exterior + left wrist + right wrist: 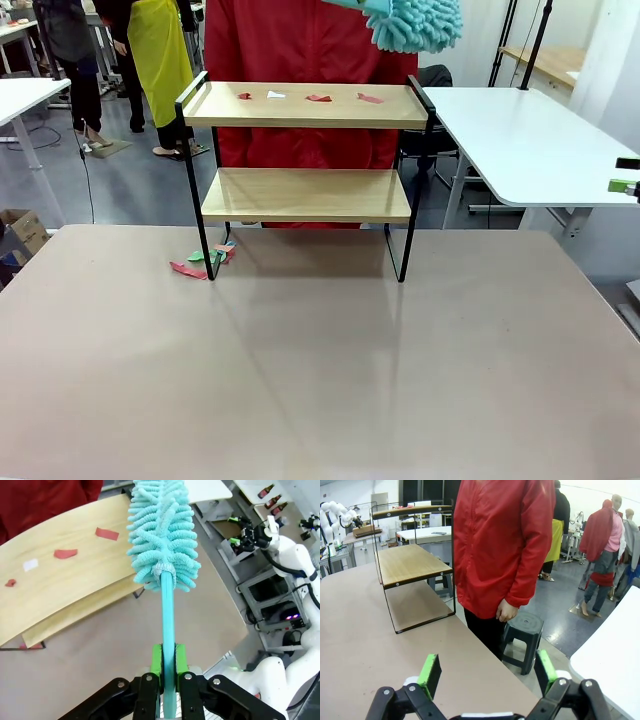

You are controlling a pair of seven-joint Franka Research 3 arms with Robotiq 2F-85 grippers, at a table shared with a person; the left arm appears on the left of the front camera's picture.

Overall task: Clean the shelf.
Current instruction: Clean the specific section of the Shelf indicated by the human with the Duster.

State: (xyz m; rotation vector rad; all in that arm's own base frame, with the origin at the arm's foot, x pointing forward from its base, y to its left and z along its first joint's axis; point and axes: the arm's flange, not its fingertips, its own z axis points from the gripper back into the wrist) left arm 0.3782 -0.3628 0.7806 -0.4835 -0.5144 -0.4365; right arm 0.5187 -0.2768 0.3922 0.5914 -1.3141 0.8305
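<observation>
Brown table (320, 380) fills the lower frame; your shelf (305, 195) stands upper centre, at its far edge, before a person (300, 40) in red. Your left gripper (169, 661) is clenched on a teal duster (162, 530), head held above the top board (400, 106), probably to sweep off its paper scraps (318, 97). Your right gripper (488, 674) is released, empty. Front view's top edge cuts off the duster's handle.

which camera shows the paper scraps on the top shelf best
Left wrist view: it looks down on the top board, so the four scraps lie plain beside the duster. Front view catches them small, at a shallow angle. Right wrist view meets that board edge-on.
</observation>
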